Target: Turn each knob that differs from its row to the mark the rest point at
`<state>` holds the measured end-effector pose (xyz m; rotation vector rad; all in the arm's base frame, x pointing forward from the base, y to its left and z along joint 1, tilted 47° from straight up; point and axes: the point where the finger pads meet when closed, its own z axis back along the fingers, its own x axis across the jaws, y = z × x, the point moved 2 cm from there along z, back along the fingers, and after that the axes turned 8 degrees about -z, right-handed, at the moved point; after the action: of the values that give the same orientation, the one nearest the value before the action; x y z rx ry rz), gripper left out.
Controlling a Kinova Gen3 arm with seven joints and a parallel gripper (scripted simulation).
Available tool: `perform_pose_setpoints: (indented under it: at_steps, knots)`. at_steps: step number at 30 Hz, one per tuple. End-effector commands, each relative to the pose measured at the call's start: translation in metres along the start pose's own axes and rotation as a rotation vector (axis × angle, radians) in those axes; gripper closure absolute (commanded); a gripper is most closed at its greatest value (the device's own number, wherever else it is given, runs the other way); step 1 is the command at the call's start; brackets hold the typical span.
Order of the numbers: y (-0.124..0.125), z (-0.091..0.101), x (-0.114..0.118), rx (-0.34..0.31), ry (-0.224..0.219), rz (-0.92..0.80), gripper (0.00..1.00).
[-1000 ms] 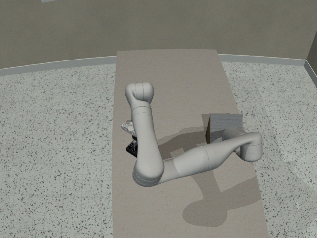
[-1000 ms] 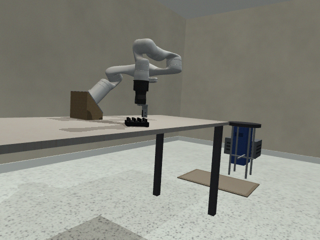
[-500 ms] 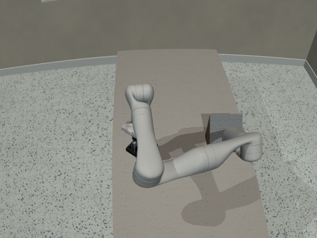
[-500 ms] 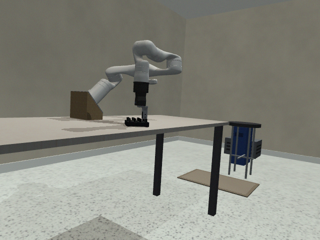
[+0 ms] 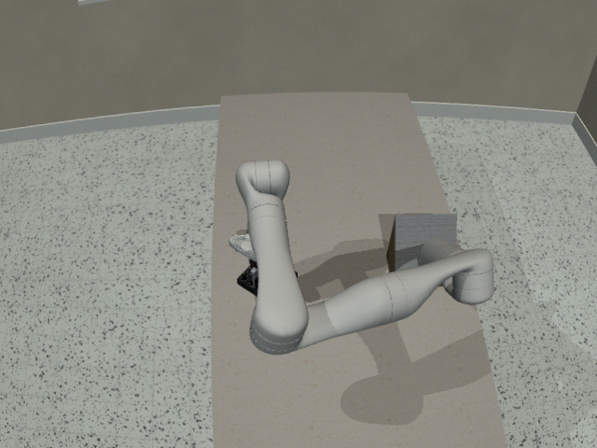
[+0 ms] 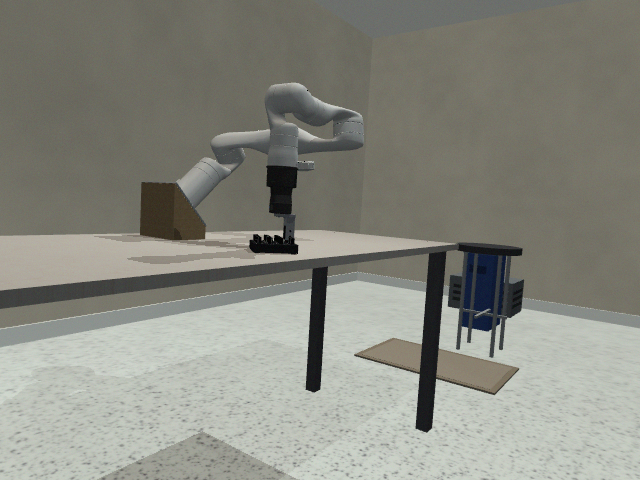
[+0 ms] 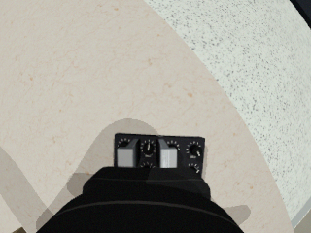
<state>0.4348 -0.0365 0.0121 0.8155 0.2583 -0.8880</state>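
Knobs [image 7: 195, 149] partly behind end effector [image 7: 148, 158].

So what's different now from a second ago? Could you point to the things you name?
The gripper [image 6: 288, 238] [image 7: 148, 149] has come down to the knob box [image 5: 246, 279] [image 6: 273, 248] [image 7: 153, 138]. I can't tell if it has gripped a knob. The box, the stool [image 6: 490, 249] and the mat [image 6: 439, 364] look unmoved.
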Motion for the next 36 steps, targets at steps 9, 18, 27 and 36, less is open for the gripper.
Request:
perform_pose_setpoints:
  at_steps: [9,18,27,36]
  knots:
    - [0.0001,0.0009,0.0004,0.001,-0.002,0.000,0.54]
    - [0.0001,0.0009,0.0004,0.001,-0.002,0.000,0.54]
    - [0.0001,0.0009,0.0004,0.001,-0.002,0.000,0.54]
    - [0.0001,0.0009,0.0004,0.001,-0.002,0.000,0.70]
